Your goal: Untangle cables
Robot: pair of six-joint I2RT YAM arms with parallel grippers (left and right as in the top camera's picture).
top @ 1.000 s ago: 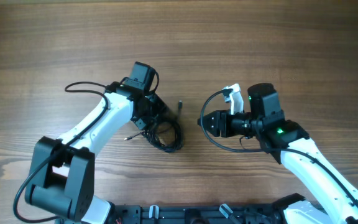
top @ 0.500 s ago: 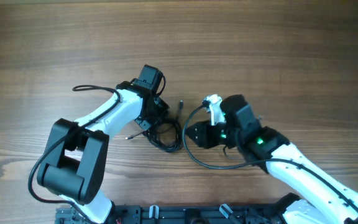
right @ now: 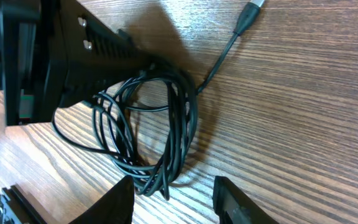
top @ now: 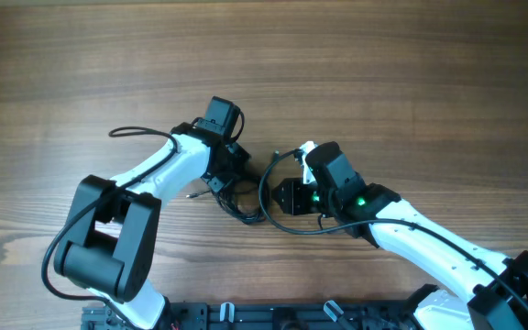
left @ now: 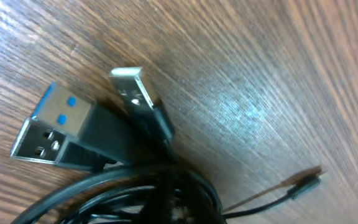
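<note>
The cables (top: 244,200) lie as a small tangled coil of thin black cord near the middle of the wooden worktop (top: 383,73), between the two hands. From the coil's right side one strand runs toward the far side and ends in a plug (top: 274,156) with a pale tip. A thinner tail leaves the left side of the coil and ends in a small plug (top: 189,195).

The left hand (top: 230,176) is over the far-left edge of the coil with its fingers closed together. The right wrist view shows its black body (right: 98,56) lying across the coil's upper-left loops, with strands coming out from under it. I cannot tell whether a strand is pinched between the fingers. The left wrist view shows none of the hand's own fingers. It shows three USB plugs close up on the wood, including one with a blue tongue (left: 55,130) and one silver-tipped (left: 132,87) just to its right. Black loops are bunched below them.

The right hand (top: 280,195) sits just to the right of the coil and faces it. Its fingers (right: 122,200) stand apart, and the near end of the coil (right: 160,180) lies in the gap ahead of them. Neither finger appears to touch the cord, and nothing is gripped.
</note>
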